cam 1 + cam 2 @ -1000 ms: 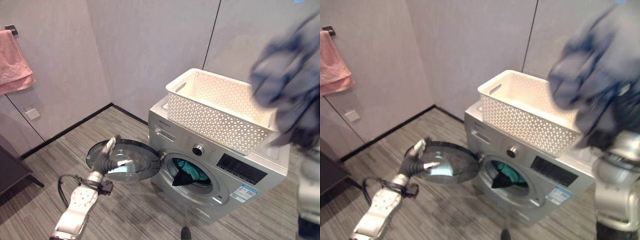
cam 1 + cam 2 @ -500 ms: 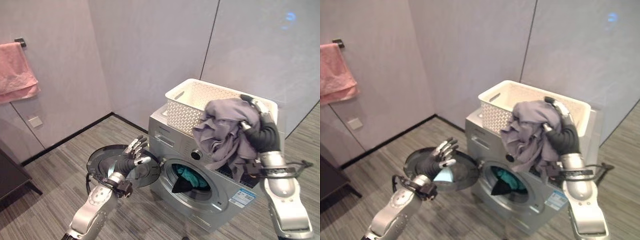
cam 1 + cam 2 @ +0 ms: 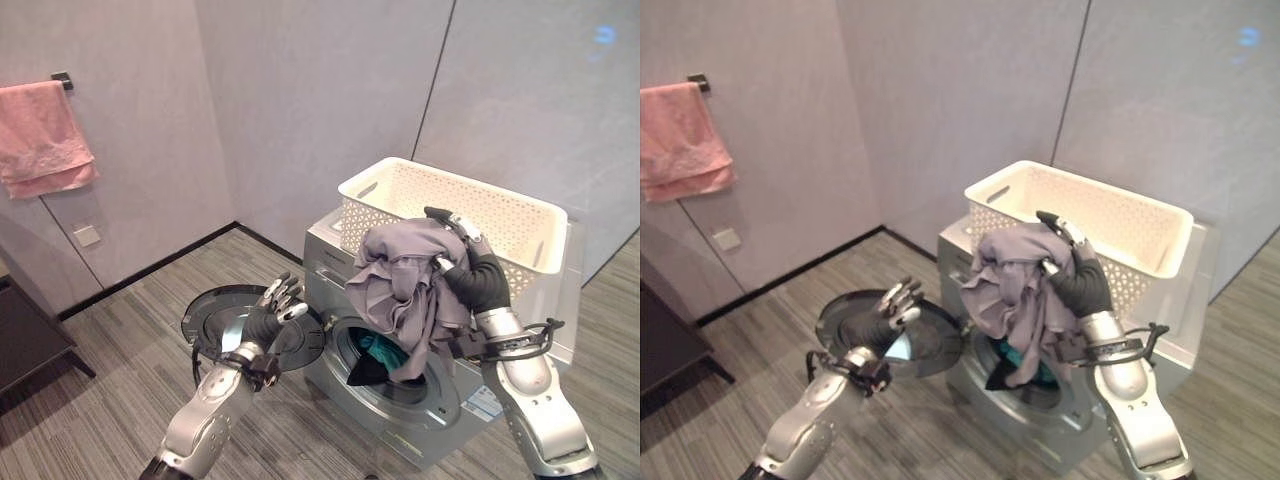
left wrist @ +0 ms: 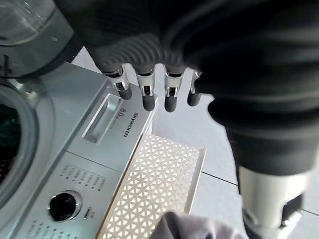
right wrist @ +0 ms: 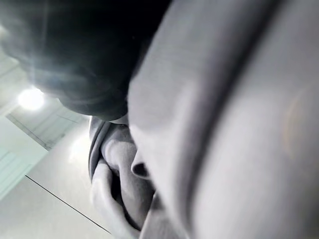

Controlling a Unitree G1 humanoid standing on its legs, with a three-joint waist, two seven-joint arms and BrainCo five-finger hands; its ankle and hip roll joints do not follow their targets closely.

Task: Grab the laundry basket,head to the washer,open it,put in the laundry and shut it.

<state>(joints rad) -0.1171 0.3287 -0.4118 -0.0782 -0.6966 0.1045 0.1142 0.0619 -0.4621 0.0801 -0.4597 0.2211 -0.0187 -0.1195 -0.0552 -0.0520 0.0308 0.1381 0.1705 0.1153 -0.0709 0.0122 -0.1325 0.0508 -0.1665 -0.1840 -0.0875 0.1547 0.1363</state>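
- At far left on the wall, a pink towel (image 3: 45, 135) on a rail, no part of the task.
- Lower left, left hand (image 3: 272, 312) raised in front of the open washer door (image 3: 228, 322), fingers straight and spread, holding nothing; in its wrist view the same fingers (image 4: 148, 96) in a relaxed row, empty.
- Door already swung fully out to the left, so opening step done.
- In the middle, washer (image 3: 420, 400) with drum mouth open and a teal garment (image 3: 380, 350) already inside, with something dark below it; probably part of the load, hard to say more.
- Just above and in front of the mouth, grey clothing (image 3: 405, 290) hanging down, lower edge at the drum opening but not yet pushed in.
- Right hand (image 3: 468, 268) closed around the top of this grey bundle, carrying it; right wrist view close on folds of the same cloth.
- Behind, laundry basket (image 3: 455, 230) standing on top of the washer, so fetching and walking finished; inside of basket not fully visible, possibly empty.
- Left to do: pushing the grey load in, then shutting the door.
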